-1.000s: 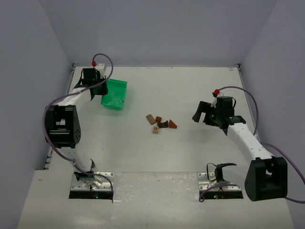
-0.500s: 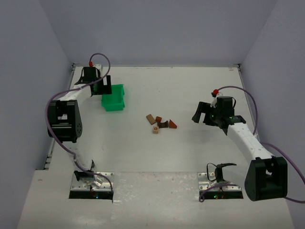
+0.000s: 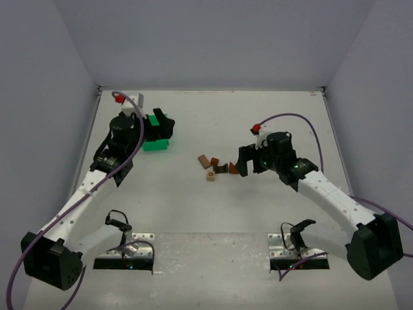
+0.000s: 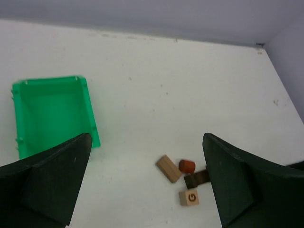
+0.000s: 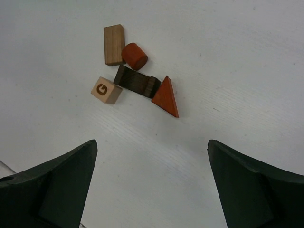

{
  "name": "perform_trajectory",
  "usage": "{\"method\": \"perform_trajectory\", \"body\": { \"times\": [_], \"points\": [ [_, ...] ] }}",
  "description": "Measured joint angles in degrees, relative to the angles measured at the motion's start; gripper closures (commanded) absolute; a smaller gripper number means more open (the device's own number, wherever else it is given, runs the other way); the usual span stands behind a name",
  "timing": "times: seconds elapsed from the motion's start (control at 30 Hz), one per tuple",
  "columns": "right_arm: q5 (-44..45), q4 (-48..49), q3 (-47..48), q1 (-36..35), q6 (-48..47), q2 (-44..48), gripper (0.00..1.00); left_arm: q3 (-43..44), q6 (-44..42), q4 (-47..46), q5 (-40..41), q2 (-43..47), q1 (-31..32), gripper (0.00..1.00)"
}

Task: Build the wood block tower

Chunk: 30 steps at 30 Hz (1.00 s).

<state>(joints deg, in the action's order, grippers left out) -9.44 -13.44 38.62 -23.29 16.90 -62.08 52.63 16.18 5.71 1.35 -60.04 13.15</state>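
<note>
lying clustered, wood blocks (image 5: 137, 81) far from table (image 3: 258, 116) edges

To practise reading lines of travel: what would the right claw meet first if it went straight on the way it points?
Probably the red wedge, near the midline of the open right claw; depth is unclear, so it might touch the table first.

On the white table (image 5: 223, 52) the bin (image 4: 52, 114) is bright green, and the wooden pieces are a pale tan bar (image 5: 114, 44), a reddish-brown cylinder (image 5: 134, 56), a dark brown arch (image 5: 136, 81), an orange-red wedge (image 5: 166, 96) and a tan cube (image 5: 106, 90) printed with a dark letter G.
</note>
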Motion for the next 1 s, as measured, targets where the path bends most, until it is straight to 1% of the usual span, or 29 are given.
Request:
{"method": "perform_trajectory", "body": {
  "times": [0.07, 0.17, 0.23, 0.33, 0.4, 0.43, 0.5, 0.57, 0.6, 0.63, 0.77, 1.0],
  "points": [
    [3.91, 0.4, 0.56, -4.61, 1.05, -2.0, 0.01, -6.96, 1.84, -0.49, 1.63, 4.8, 3.46, 0.0],
    [12.28, -0.45, 1.72, -10.98, 5.09, -6.51, 0.01, -14.49, 4.98, -0.17, 5.39, 8.01, 3.24, 0.0],
    [18.6, -2.17, 4.88, -14.98, 8.36, -11.8, 0.01, -16.67, 6.63, 0.56, 7.15, 8.37, 2.86, 0.0],
    [25.79, -3.09, 10.8, -19.85, 11.95, -19.98, 0.01, -17.24, 8.49, 0.21, 8.56, 8.66, 2.86, 0.0],
    [29.96, -4.94, 16.02, -22.54, 13.86, -25.62, 0.01, -17.24, 9.51, -0.71, 9.04, 8.79, 2.86, 0.0],
    [31.6, -5.7, 19.38, -23.63, 14.45, -29.05, 0.03, -17.24, 9.81, -1.09, 9.33, 8.7, 2.86, 0.0],
    [34.29, -6.29, 25.07, -25.6, 14.94, -34.73, 0.1, -17.24, 10.36, -1.49, 9.86, 8.32, 2.86, 0.0],
    [36.38, -7.3, 29.12, -27.21, 15.16, -38.46, 0.29, -17.24, 10.86, -1.6, 10.26, 7.92, 2.86, 0.0],
    [37.27, -7.82, 30.79, -27.83, 15.5, -39.95, 0.35, -17.27, 11.06, -1.72, 10.47, 7.81, 2.86, 0.0],
    [37.93, -8.2, 32.22, -28.42, 15.75, -41.31, 0.39, -17.29, 11.2, -1.92, 10.67, 7.74, 2.86, 0.0],
    [39.45, -10.49, 35.27, -29.05, 16.99, -44.69, 0.49, -17.37, 11.5, -3.16, 11.71, 7.66, 2.88, 0.0],
    [40.85, -15.75, 37.17, -28.96, 20.61, -47.95, 0.6, -17.5, 11.92, -4.23, 12.03, 7.66, 2.88, 0.0]
  ]
}}
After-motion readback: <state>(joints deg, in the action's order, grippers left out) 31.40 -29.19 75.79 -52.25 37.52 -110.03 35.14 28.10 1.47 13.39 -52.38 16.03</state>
